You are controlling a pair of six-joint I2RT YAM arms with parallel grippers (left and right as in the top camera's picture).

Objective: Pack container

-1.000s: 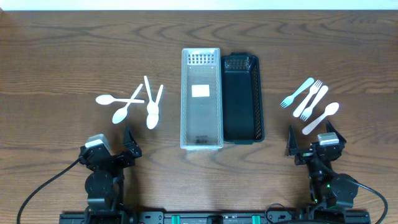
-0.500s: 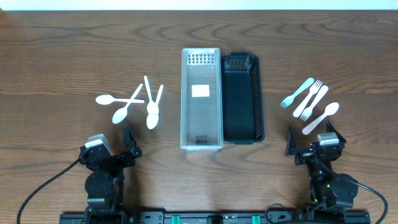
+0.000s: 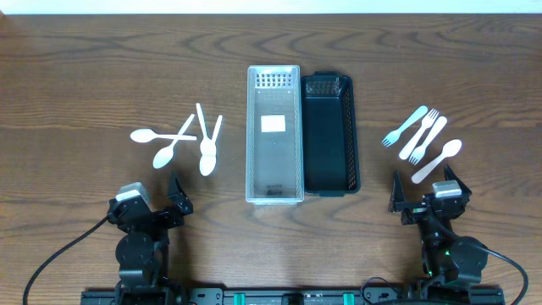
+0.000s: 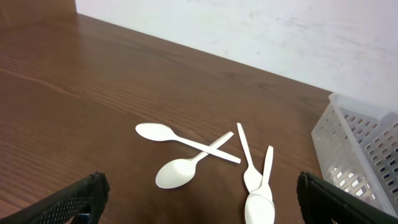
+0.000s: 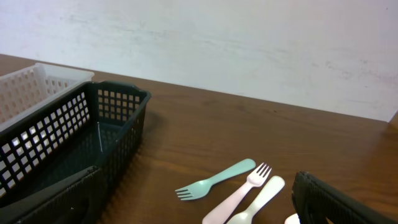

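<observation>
Left gripper (image 3: 155, 202) and right gripper (image 3: 422, 196) sit low at the near edge, both spread wide and holding nothing. Nothing has moved since a second ago, so packing hasn't begun. White spoons (image 3: 182, 140) lie just ahead of the left, pastel cutlery (image 3: 423, 140) ahead of the right. The white container (image 3: 251, 135) and black basket (image 3: 353, 135) stand touching at mid-tabletop (image 3: 85, 76), with open wood on both sides.

One basket (image 3: 251, 127) touches the other basket (image 3: 354, 127) on its right, mid-table (image 3: 85, 68); spoons (image 3: 207, 163) lie toward the left edge, forks (image 3: 421, 135) toward the right.
</observation>
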